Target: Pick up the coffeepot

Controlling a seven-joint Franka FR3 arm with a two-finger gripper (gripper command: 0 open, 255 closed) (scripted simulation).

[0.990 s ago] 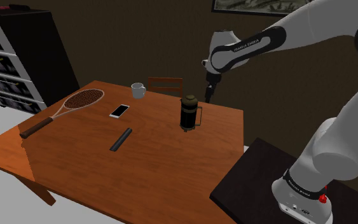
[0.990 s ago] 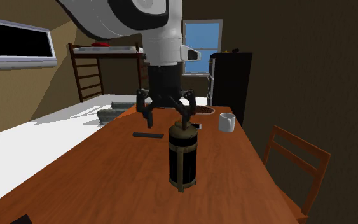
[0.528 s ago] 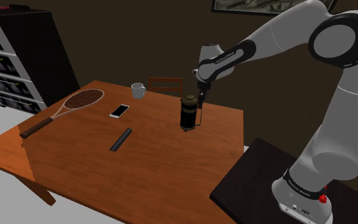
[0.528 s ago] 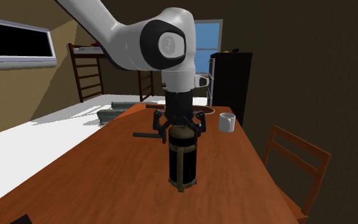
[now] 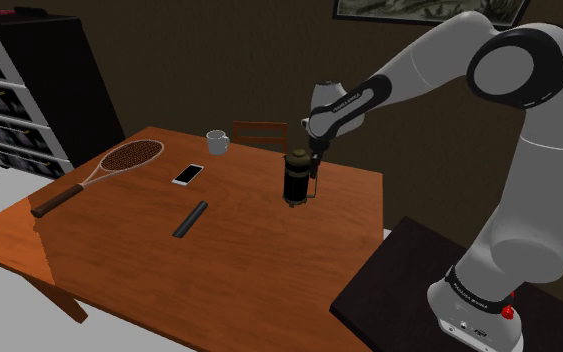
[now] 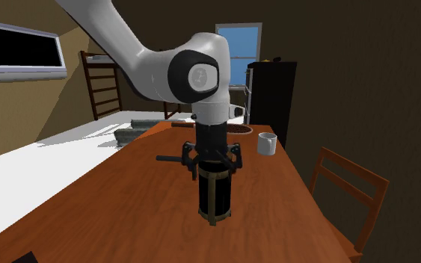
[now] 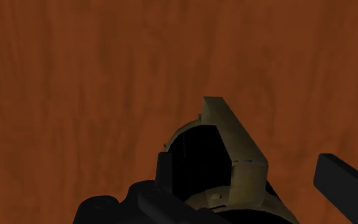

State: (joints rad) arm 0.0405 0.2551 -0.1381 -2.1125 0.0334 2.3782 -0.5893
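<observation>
Shoulder view shows the coffeepot (image 5: 295, 182) upright toward the table's (image 5: 219, 262) far edge. The pincer (image 6: 211, 166) stands open, straddling its lid.

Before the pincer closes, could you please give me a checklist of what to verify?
1. French press upright on the table: ok.
2. Pincer open: ok.
3. Pincer straddles the French press's top: ok, seen in the second exterior view.
4. Pincer centred on it: cannot tell; the wrist view shows a gap beside one finger, the other side is unclear.
5. Mug and smartphone stand well apart from the French press: ok.
</observation>
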